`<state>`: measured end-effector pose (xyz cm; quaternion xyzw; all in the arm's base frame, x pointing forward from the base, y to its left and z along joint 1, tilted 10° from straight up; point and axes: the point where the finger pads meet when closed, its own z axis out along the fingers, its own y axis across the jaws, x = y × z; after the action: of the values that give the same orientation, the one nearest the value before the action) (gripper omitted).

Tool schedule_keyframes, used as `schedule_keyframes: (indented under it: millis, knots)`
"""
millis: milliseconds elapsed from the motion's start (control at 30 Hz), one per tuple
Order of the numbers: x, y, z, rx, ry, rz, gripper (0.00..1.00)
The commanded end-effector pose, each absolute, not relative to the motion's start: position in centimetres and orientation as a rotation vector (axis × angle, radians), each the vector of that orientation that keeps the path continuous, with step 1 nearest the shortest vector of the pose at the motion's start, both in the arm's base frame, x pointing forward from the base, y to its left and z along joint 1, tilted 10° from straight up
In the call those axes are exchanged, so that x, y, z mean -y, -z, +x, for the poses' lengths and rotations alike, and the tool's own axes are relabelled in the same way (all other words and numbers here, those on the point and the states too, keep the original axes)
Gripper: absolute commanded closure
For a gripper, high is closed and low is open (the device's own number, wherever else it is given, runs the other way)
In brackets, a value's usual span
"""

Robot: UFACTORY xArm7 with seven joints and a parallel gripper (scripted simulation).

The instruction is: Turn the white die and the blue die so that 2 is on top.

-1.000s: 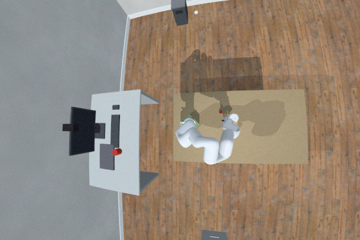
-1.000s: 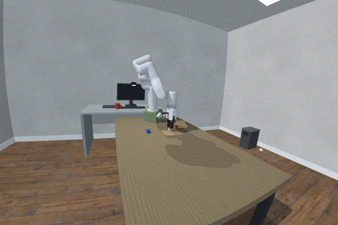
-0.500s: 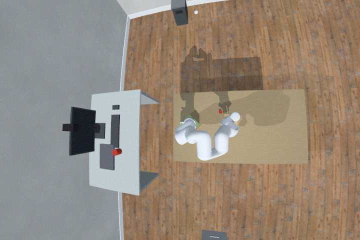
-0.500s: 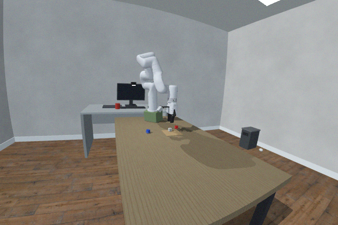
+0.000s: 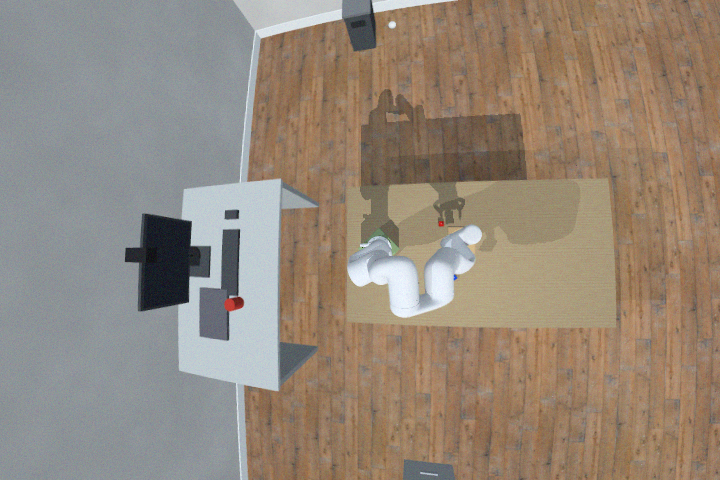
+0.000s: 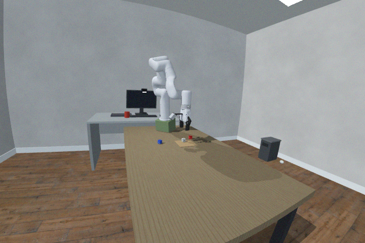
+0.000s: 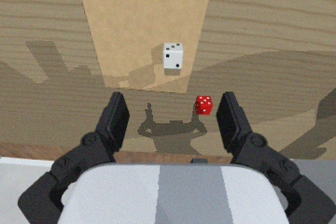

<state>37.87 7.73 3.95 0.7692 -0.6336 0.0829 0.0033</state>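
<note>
The white die (image 7: 173, 56) (image 6: 183, 139) lies flat on the tan mat (image 7: 129, 37) (image 6: 188, 144), near the mat's edge closest to the arm. Its pips are too small to count with certainty. The red die (image 7: 203, 105) (image 6: 190, 137) (image 5: 440, 223) lies on the bare table just off the mat, just left of my right finger in the wrist view. The blue die (image 6: 159, 141) (image 5: 455, 277) lies on the table to the left of the mat, apart from it. My gripper (image 7: 172, 103) (image 6: 185, 125) is wide open and empty. It hangs above the table, behind the mat and clear of the dice.
The arm stands on a green base block (image 6: 165, 125) (image 5: 384, 234) at the table's far end. A grey desk (image 6: 102, 118) with a monitor and a red cup (image 6: 126, 114) stands behind it. A dark bin (image 6: 269, 148) stands on the floor at the right.
</note>
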Motion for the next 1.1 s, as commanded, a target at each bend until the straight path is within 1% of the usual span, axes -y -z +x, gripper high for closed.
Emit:
schedule_keyframes:
  millis: [0, 500, 867, 967, 1067]
  knots:
    - [-7.8, -4.1, 38.0, 1.987, -0.261, 2.414, 0.0]
    - [-7.5, -4.1, 38.0, 2.04, -0.26, 2.374, 0.0]
    - [-4.8, -4.1, 38.5, 2.472, -0.247, 1.964, 0.0]
    - [-4.7, -4.1, 38.5, 2.483, -0.246, 1.951, 0.0]
    - [-3.6, -4.1, 38.7, 2.634, -0.24, 1.762, 0.0]
